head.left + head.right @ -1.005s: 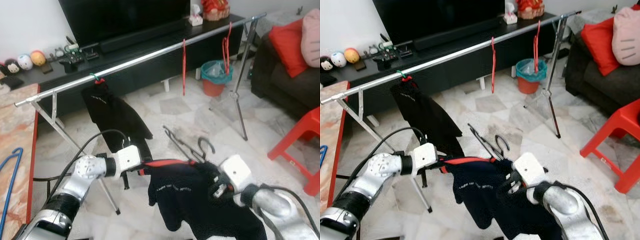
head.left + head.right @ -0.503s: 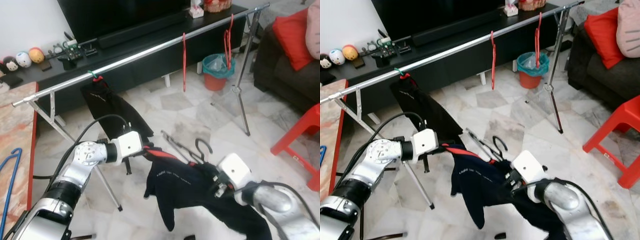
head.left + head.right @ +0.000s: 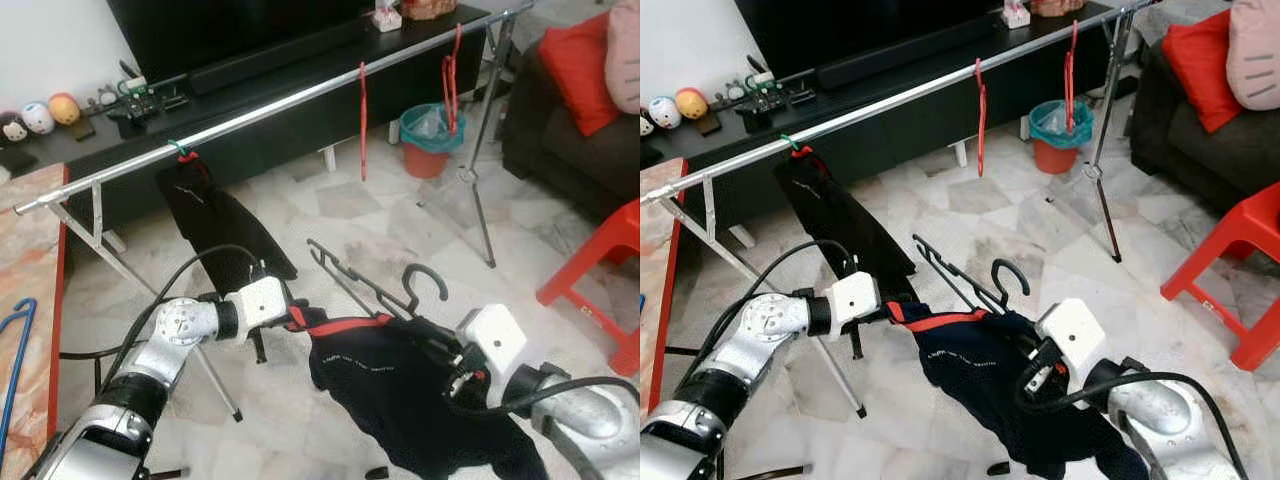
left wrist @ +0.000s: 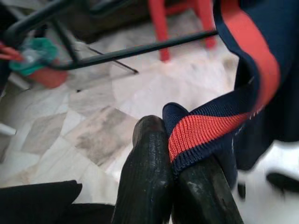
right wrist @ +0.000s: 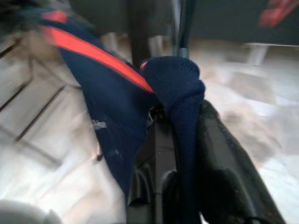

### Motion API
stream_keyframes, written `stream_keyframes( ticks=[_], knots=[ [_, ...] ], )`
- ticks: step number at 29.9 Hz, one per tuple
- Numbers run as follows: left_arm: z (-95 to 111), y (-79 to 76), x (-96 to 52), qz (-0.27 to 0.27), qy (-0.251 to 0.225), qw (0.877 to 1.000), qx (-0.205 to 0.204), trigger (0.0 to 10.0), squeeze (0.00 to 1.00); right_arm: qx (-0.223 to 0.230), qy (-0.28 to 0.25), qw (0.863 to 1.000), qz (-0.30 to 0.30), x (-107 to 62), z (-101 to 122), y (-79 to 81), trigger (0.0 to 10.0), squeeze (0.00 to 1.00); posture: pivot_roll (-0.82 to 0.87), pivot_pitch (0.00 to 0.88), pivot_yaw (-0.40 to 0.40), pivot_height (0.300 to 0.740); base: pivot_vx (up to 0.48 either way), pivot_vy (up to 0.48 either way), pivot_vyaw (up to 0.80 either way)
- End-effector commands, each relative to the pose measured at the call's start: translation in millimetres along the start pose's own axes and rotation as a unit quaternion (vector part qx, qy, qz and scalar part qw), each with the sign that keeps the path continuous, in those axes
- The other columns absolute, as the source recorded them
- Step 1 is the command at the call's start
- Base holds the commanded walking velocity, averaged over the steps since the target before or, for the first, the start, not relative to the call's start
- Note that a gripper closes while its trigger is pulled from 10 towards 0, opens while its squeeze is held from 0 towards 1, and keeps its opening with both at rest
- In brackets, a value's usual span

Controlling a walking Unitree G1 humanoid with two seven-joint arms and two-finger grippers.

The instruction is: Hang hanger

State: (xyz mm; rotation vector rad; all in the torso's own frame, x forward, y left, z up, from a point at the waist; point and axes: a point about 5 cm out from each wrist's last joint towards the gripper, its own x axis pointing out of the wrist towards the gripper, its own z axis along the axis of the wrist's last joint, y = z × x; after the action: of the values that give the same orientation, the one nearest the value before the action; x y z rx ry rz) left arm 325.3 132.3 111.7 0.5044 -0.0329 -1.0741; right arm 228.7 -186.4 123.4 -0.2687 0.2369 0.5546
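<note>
Down in front of me, my left gripper [image 4: 170,154] is pinched tight on the red-trimmed collar of the navy shirt [image 3: 385,385]. My right gripper [image 5: 180,116] is clamped on the shirt's other shoulder, so it's stretched between my arms with the black hanger [image 3: 385,295] sticking up out of it, below the rail [image 3: 270,110].

Teal bin [image 3: 432,150], red chair [image 3: 598,282], dark sofa with red cushion [image 3: 578,85], toys on black TV console [image 3: 250,95].
</note>
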Motion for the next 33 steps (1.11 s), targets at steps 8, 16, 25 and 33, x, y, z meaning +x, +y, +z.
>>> stream_keyframes(
  ticks=[8,16,25,33],
  knots=[
    [-14.2,1.5,-3.3,0.127,-0.019,0.986,-0.107,10.0,0.00,0.095,-0.017,0.990,-0.100,17.7,-19.3,-5.4,10.0,0.00,-0.08,0.078,0.144,0.740,0.000,0.000,0.00],
    [-27.0,-17.3,3.1,0.138,-0.004,0.980,-0.142,10.0,0.00,0.133,0.041,0.988,0.065,19.9,-55.4,42.9,10.0,0.00,-0.08,0.071,0.131,0.740,0.000,0.000,0.00],
    [-43.2,-44.0,9.5,0.131,0.000,0.956,-0.261,10.0,0.00,0.183,-0.016,0.982,0.051,34.3,-53.2,38.6,10.0,0.00,-0.09,0.060,0.117,0.740,0.000,0.000,0.00],
    [-59.1,-61.2,6.9,0.163,0.026,0.938,-0.304,10.0,0.00,0.205,-0.054,0.976,0.048,44.0,-45.1,45.4,10.0,0.00,-0.09,0.054,0.100,0.740,0.000,0.000,0.00]
  ],
)
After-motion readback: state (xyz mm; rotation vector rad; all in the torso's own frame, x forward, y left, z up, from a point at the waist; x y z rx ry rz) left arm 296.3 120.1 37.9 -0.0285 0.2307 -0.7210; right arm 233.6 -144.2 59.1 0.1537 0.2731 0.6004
